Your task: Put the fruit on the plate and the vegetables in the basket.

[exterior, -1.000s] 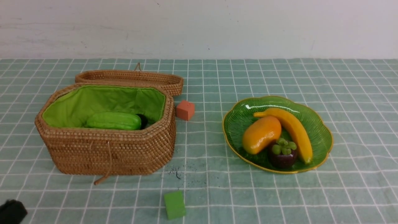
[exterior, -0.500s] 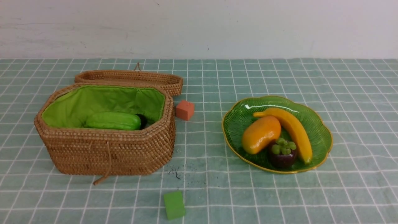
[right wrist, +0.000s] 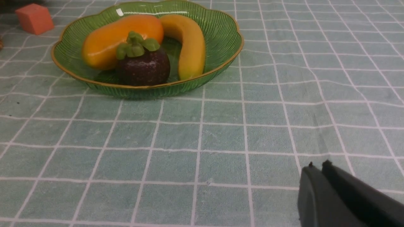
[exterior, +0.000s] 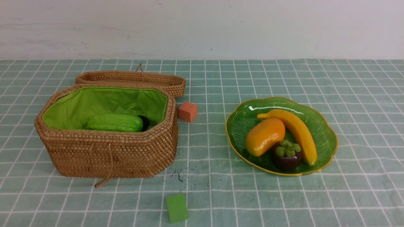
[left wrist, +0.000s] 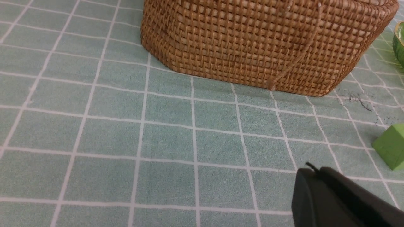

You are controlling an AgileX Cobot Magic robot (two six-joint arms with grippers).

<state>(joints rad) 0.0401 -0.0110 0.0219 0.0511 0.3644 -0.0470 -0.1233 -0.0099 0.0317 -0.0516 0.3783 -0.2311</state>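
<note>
The brown wicker basket (exterior: 107, 151) stands open at the left, and its woven wall fills the far side of the left wrist view (left wrist: 252, 41). Inside it lie a light green gourd (exterior: 115, 123) and a dark vegetable (exterior: 145, 122) that is mostly hidden behind it. The green plate (exterior: 328, 132) at the right holds the fruit: a banana (exterior: 300, 132), a mango (exterior: 265, 136) and a mangosteen (exterior: 287, 157). Neither gripper shows in the front view. My left gripper (left wrist: 311, 170) is shut and empty over the cloth, short of the basket. My right gripper (right wrist: 317, 167) is slightly open and empty, well short of the plate (right wrist: 221, 31).
The basket's lid (exterior: 132, 80) lies flat behind it. An orange cube (exterior: 188, 111) sits between basket and plate. A green cube (exterior: 177, 208) lies near the front edge, well to the right of my left gripper (left wrist: 389, 146). A white wall closes the far side.
A dark part of the left arm that showed in the front view's lower left corner a second ago has left that view. Nothing on the table has moved.
</note>
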